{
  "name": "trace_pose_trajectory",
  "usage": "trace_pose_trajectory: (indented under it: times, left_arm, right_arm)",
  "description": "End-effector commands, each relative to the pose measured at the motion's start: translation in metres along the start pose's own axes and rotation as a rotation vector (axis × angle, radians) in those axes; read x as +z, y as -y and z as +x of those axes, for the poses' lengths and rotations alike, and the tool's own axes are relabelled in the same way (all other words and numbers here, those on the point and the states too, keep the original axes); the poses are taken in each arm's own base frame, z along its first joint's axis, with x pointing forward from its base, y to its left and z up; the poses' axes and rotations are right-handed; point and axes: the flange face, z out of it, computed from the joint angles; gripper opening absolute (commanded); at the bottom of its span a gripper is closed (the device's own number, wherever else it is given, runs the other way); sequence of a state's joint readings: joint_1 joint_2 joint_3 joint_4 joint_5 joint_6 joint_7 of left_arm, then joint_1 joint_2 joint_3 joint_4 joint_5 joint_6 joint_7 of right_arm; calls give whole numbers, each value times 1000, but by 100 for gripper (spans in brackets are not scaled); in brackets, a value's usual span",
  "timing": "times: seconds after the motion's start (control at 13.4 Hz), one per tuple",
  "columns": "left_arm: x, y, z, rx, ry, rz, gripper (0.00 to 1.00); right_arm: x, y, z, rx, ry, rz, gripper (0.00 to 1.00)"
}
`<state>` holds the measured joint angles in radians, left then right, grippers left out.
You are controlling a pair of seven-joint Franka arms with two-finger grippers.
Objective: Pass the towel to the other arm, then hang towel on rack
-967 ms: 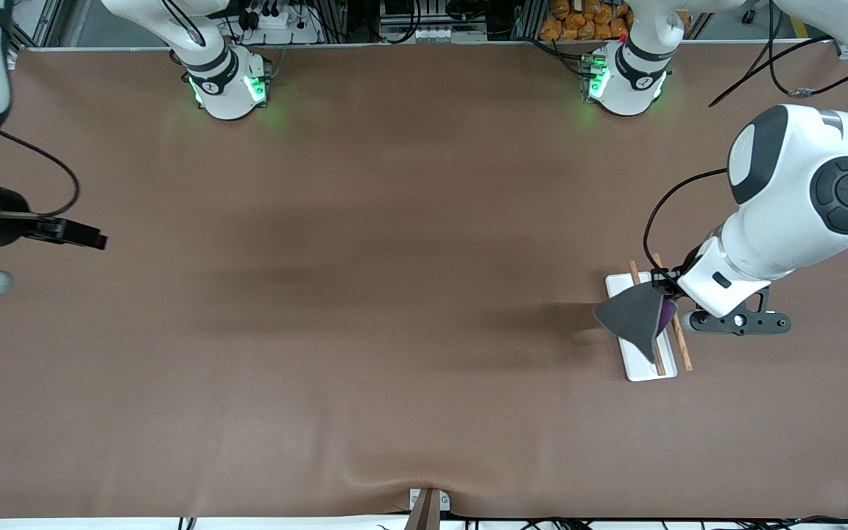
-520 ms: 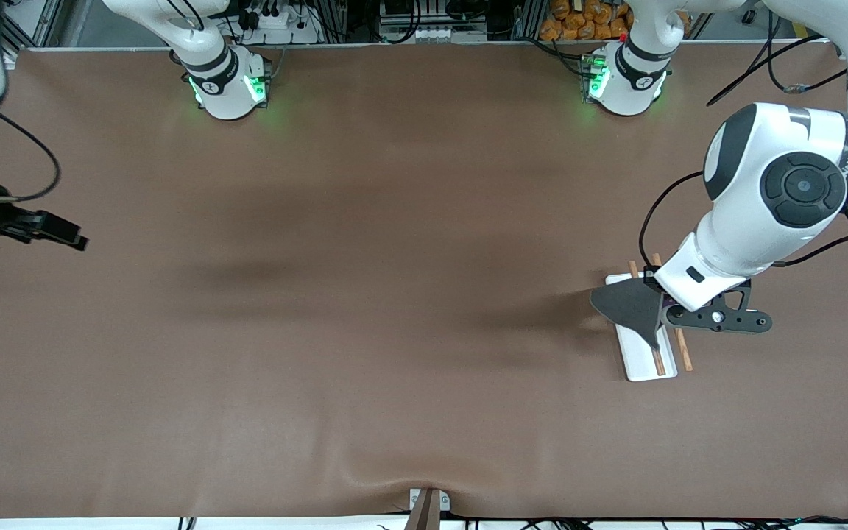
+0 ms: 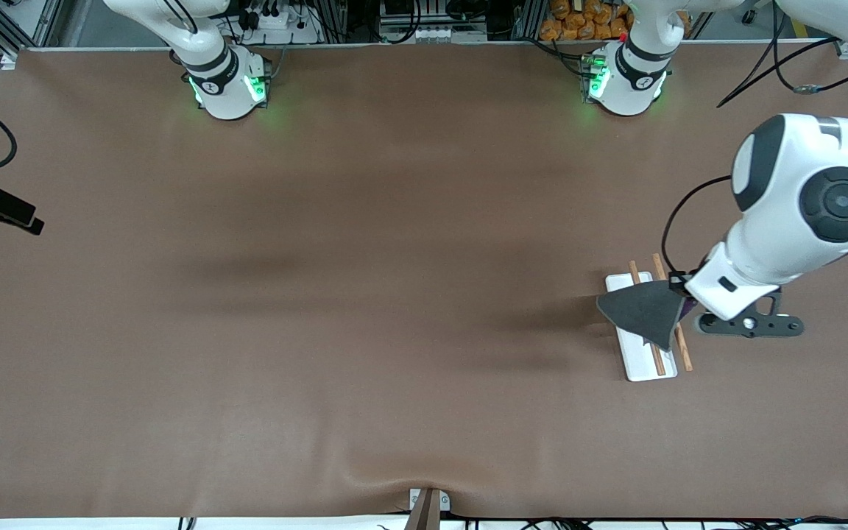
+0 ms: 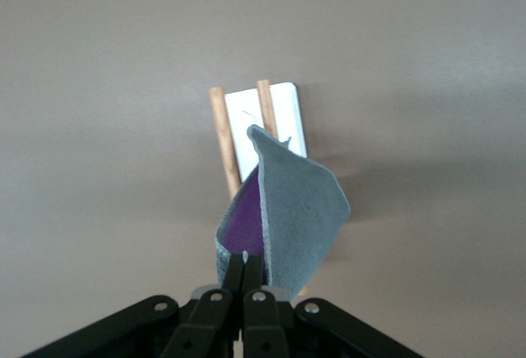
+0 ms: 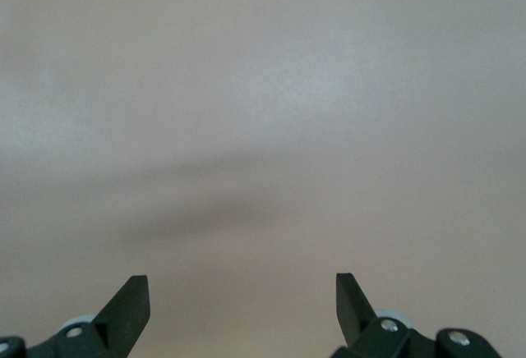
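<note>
The dark grey towel (image 3: pixel 641 309) hangs folded over the rack, its purple inner side (image 4: pixel 251 222) showing in the left wrist view. My left gripper (image 3: pixel 682 302) is shut on the towel's edge, and its black fingers (image 4: pixel 246 258) are pressed together on the cloth. The rack is a white tray (image 3: pixel 645 364) with two brown wooden rods (image 3: pixel 661 362) lying along it, toward the left arm's end of the table. The towel (image 4: pixel 300 210) covers the middle of the rods (image 4: pixel 220 136). My right gripper (image 3: pixel 30 221) waits open at the right arm's end of the table, with nothing between its fingers (image 5: pixel 131 305).
The brown table mat (image 3: pixel 365 294) stretches bare between the two arms. Both arm bases (image 3: pixel 229 85) stand along the edge farthest from the front camera. A small bracket (image 3: pixel 428 504) sits at the nearest edge.
The right arm has drawn back toward its end of the table, now mostly out of the front view. The left arm swayed over the rack and back, still holding the towel.
</note>
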<state>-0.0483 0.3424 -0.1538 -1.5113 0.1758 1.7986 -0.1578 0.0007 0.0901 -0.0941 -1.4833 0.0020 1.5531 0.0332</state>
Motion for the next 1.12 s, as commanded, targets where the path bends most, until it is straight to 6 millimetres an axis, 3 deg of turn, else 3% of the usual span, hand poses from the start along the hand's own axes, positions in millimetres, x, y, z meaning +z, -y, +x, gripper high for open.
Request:
trace_pose_trajectory:
  times: [0.0,0.22,0.37,0.52,0.67,1.04]
  left_arm:
    - [3,18,-5,4,12,20,0]
    - [15,37,-2,-25,27,17,0]
    - [20,49,-1,-41,34,16,0]
    - [25,59,-1,-56,41,13,0]
    - [31,66,-2,-60,51,13,0]
    - [48,91,0,-78,73,7,0]
  right_arm:
    - [-4,18,4,-44,-13,-6,100]
    - [6,17,-18,-54,-38,17,100]
    - [5,13,-21,-96,-43,14,100]
    - [-12,10,-12,-146,-71,-1,100]
    - [-28,16,-15,-149,-62,-4,100]
    - [-34,11,-25,-154,-27,5,100]
